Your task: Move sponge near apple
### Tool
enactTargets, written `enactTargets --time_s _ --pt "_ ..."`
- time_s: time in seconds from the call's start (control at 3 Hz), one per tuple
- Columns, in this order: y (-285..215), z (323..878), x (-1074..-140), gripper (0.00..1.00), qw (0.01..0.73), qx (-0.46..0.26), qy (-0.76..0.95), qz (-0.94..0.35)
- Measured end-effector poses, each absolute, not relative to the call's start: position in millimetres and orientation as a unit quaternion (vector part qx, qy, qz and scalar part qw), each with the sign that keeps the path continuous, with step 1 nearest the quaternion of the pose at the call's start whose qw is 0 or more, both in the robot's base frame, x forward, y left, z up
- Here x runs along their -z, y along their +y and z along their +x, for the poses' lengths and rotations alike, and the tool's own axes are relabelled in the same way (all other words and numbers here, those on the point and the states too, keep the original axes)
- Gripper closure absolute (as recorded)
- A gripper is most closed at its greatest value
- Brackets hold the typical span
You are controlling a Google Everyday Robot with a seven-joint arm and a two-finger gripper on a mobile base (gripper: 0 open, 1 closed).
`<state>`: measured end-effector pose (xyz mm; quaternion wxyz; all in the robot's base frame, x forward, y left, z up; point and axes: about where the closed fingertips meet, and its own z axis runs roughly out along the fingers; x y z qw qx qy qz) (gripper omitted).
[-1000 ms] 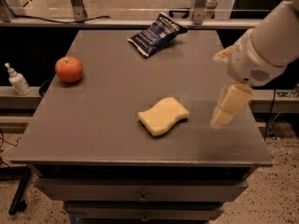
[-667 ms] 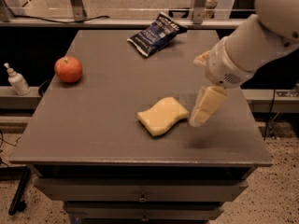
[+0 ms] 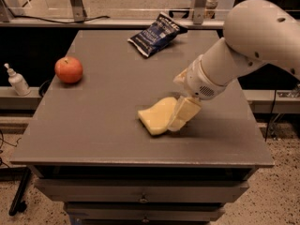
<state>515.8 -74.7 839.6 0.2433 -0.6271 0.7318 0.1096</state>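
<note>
The pale yellow sponge [image 3: 156,116] lies flat on the grey table [image 3: 108,125], right of centre near the front. The gripper [image 3: 182,114] comes down from the white arm at the right and is over the sponge's right end, covering part of it. The red-orange apple [image 3: 69,70] sits at the table's left edge, far from the sponge.
A dark blue chip bag [image 3: 156,33] lies at the back of the table. A small white pump bottle [image 3: 18,80] stands on a ledge left of the table. The white arm [image 3: 253,41] spans the right side. Drawers sit below the table front.
The arm has swung left and down; the gripper moved from right of the sponge to over the sponge's right end. The sponge and apple have not moved.
</note>
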Motion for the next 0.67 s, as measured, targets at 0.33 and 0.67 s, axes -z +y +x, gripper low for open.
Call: enactTargets --time_s 0.33,0.67 --pt "-69.1 516.7 -831.2 0.42 0.237 -0.123 0.737 -0.621" --pt "-62.9 523.6 -844.5 0.65 0.245 -0.123 0.737 -0.617"
